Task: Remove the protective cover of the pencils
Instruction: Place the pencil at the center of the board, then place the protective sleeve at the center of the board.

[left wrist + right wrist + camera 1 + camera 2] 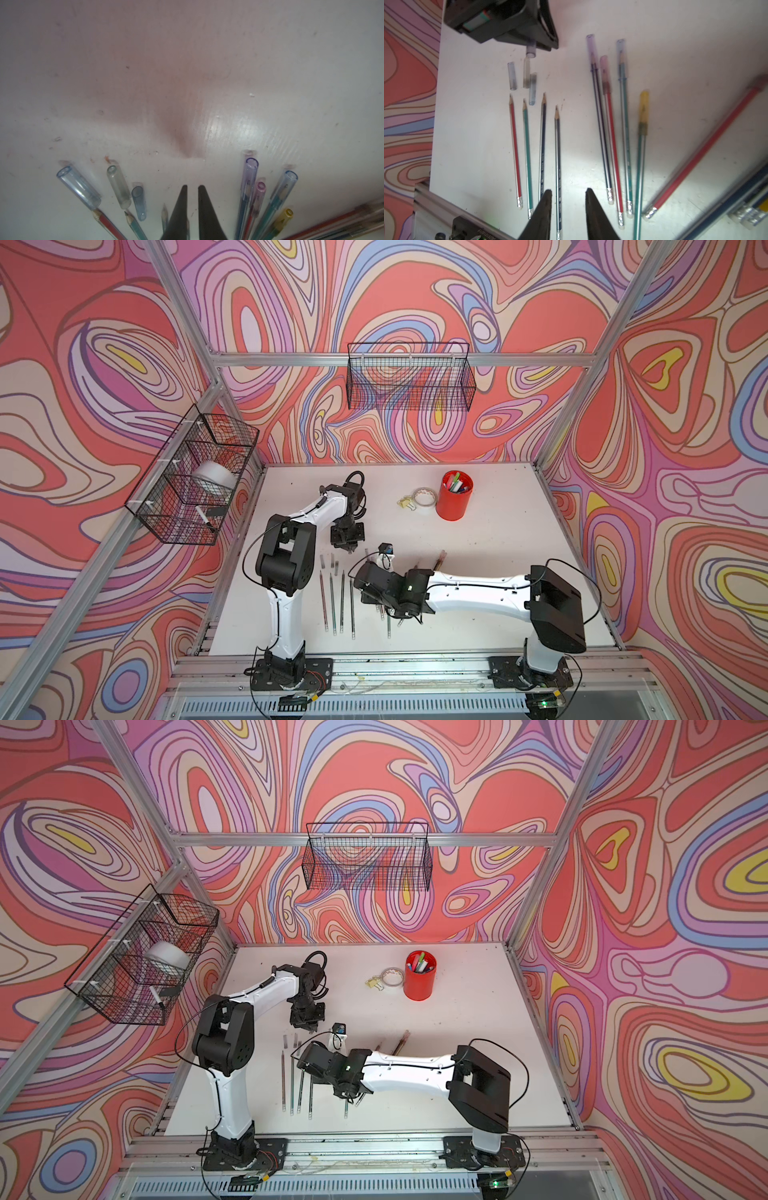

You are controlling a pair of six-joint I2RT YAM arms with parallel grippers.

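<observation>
Pencils [527,158] lie flat on white surface [675,41] — four bare w/ sharp tips, clear caps [512,75] loose by their points. Four alongside are still capped, more heaped nearby. Left end effector [192,188]: pinched to a slit, another clear cap [531,51] at its tip, grip unclear. Right end effector [568,192]: fingers apart, hovering above gap between bare blue pencil [557,158] and purple-capped one — not clamped.

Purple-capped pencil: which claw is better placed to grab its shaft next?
Probably right. The right claw hovers open near the purple-capped pencil; the left claw is shut, up by the loose caps.
</observation>
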